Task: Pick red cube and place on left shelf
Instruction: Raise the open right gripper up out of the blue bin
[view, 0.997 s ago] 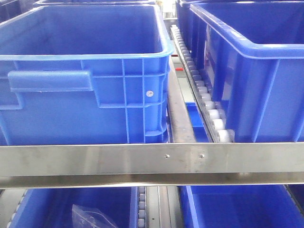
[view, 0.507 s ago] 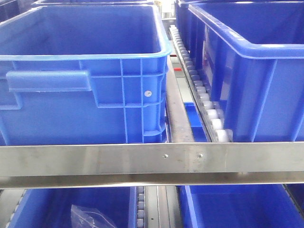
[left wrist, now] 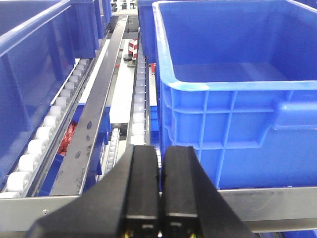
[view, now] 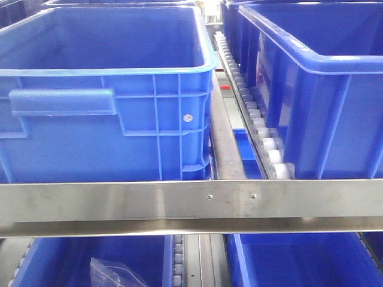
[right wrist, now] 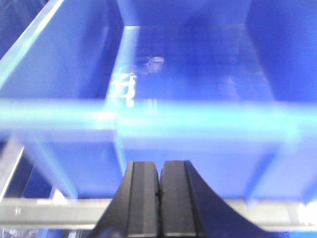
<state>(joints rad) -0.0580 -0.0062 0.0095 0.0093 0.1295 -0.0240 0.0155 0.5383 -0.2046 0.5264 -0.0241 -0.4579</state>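
No red cube shows in any view. The left shelf fills the front view: a steel front rail (view: 191,200) with two screws, a track of white rollers (view: 263,128), and large blue bins (view: 108,89). My left gripper (left wrist: 160,148) is shut and empty, just in front of the rail (left wrist: 277,203), between a blue bin (left wrist: 237,99) and a roller track (left wrist: 44,129). My right gripper (right wrist: 159,163) is shut and empty, facing a blurred blue bin (right wrist: 188,74) above the rail (right wrist: 49,210).
A second blue bin (view: 323,78) stands at the right on the upper tier. Lower-tier bins sit under the rail, and one holds a clear plastic bag (view: 114,272). Something red and crinkled (left wrist: 67,139) lies low beside the left roller track.
The front view shifts sideways by a few pixels and back. Nothing else has visibly changed.
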